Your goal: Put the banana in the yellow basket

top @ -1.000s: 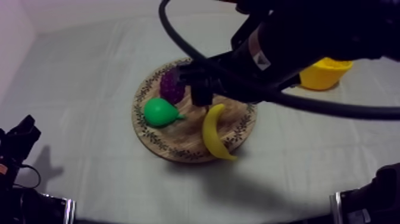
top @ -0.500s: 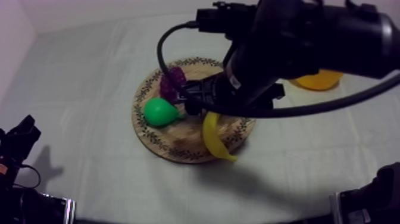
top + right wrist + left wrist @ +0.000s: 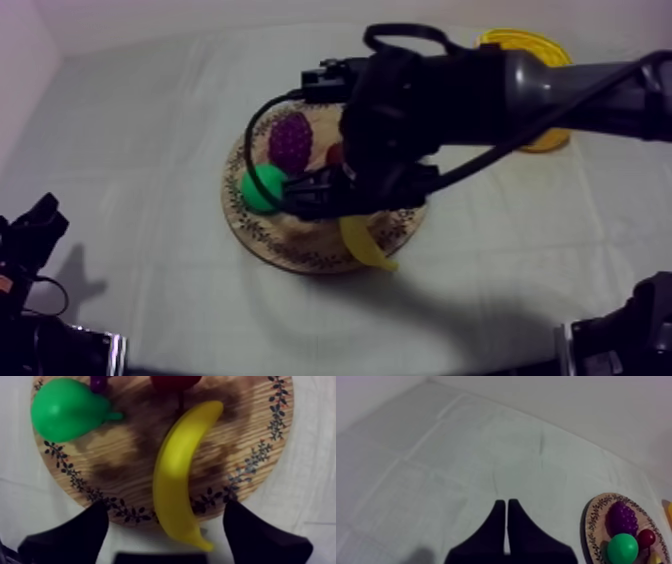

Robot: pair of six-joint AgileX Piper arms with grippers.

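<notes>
Left gripper (image 3: 506, 526): fingers pressed together, over bare cloth.
Wooden board (image 3: 290, 250): holds pear (image 3: 258, 186), grapes (image 3: 290, 140), small red fruit (image 3: 334, 153).
Banana (image 3: 180, 476): lies on the board, not yet grasped.
Right gripper (image 3: 166, 508): spread, straddling the banana.
Yellow basket (image 3: 530, 45): well apart; gripping, lifting, carrying and dropping all remain.
Hidden: from above, the right arm covers the upper end of the banana and part of the basket.
</notes>
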